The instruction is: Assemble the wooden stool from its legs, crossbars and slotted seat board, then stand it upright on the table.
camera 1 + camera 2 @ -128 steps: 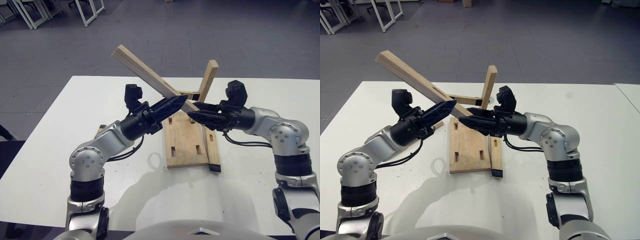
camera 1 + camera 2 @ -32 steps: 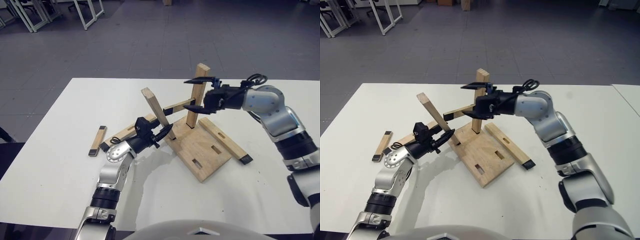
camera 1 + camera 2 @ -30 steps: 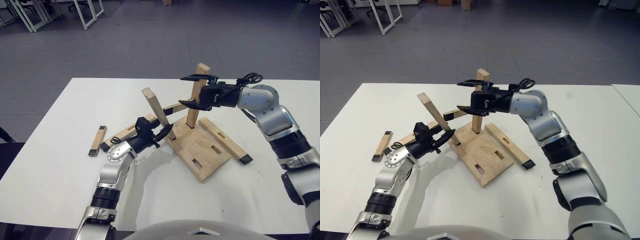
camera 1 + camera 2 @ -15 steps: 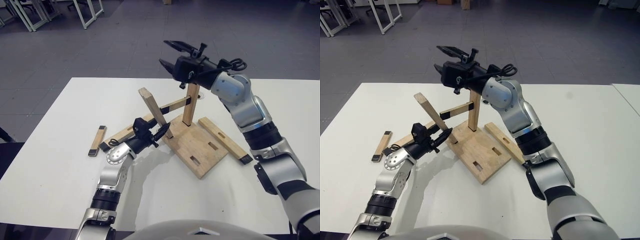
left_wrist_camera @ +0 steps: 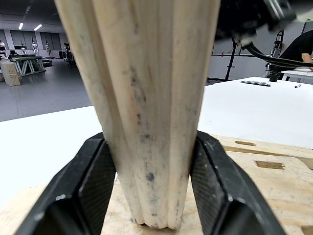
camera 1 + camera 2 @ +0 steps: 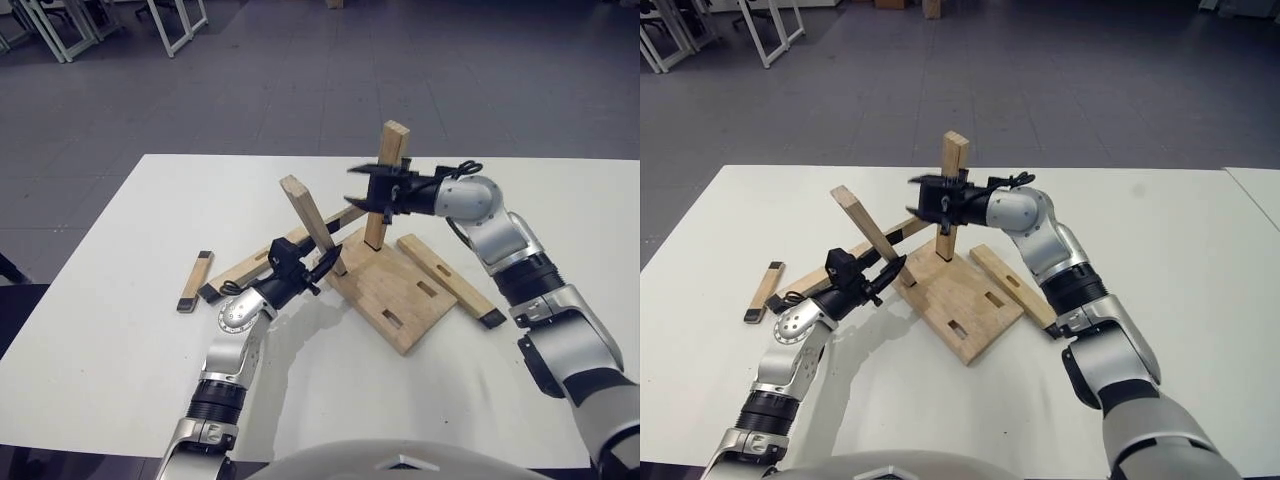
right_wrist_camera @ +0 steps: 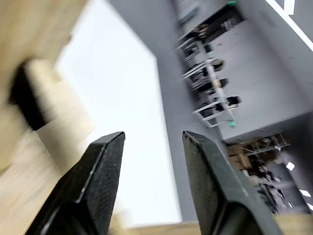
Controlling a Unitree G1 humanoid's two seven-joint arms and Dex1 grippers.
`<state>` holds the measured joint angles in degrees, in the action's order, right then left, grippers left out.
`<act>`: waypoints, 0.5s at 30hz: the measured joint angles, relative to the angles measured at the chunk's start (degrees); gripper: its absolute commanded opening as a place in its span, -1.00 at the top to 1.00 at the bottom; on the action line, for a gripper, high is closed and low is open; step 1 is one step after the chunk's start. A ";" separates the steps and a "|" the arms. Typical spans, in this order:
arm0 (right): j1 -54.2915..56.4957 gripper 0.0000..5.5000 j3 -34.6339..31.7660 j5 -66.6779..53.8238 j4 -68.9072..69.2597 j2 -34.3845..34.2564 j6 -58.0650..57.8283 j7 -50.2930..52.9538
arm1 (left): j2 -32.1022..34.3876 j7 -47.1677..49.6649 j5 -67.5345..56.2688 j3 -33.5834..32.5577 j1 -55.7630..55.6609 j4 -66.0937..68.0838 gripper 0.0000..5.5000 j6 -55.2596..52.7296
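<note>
Judging by their look, the stool parts are stiff, light, dry wood that will not bend or slip much, but the slot joints seem loose, so each leg is best held low near its foot, where a push goes straight into the slot. The seat board (image 6: 395, 295) lies flat about the middle of the tabletop (image 6: 120, 330), turned corner-on to the near edge. A leaning leg (image 6: 305, 210) rises from the board's left corner and tilts toward the left edge. The left jaws are closed on it just above the board, with both pads (image 5: 93, 186) pressed to opposite faces. An upright leg (image 6: 385, 165) stands in the board's far corner, joined to the leaning one by a dark-tipped crossbar (image 6: 350, 213). The right jaws hang at about crossbar height against this upright leg, parted and gripping nothing; between the fingers (image 7: 98, 186) the wrist view shows bare tabletop, with the wood off to one side. A loose leg (image 6: 445, 280) lies flat between the board and the right edge. Another long piece (image 6: 245, 270) lies behind the left arm, and a short crossbar (image 6: 193, 281) lies nearer the left edge.
</note>
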<state>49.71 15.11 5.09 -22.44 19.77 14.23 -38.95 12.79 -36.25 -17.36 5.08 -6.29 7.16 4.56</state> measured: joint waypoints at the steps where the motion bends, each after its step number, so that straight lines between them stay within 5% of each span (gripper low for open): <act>1: 4.02 0.21 -3.70 -2.48 1.03 -0.61 -1.37 2.19 | 0.04 0.05 -0.15 -0.39 -0.17 -0.03 0.24 -0.70; 5: 15.65 0.21 -11.32 -16.71 -1.75 -7.05 -18.89 1.16 | -0.80 1.26 -0.38 -0.82 -0.09 -0.40 0.24 -1.88; 11: 9.55 0.21 -11.61 -34.03 0.12 -8.77 -58.63 -5.75 | -2.18 1.84 0.85 0.26 -0.81 0.24 0.24 -0.74; 15: 0.52 0.21 5.53 -15.19 0.57 0.32 -37.58 -8.97 | -2.49 1.85 1.02 0.52 -0.76 0.70 0.24 -0.16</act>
<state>50.23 20.64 -10.10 -21.87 20.09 -23.35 -47.92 10.30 -34.40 -16.34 5.60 -7.05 7.86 4.40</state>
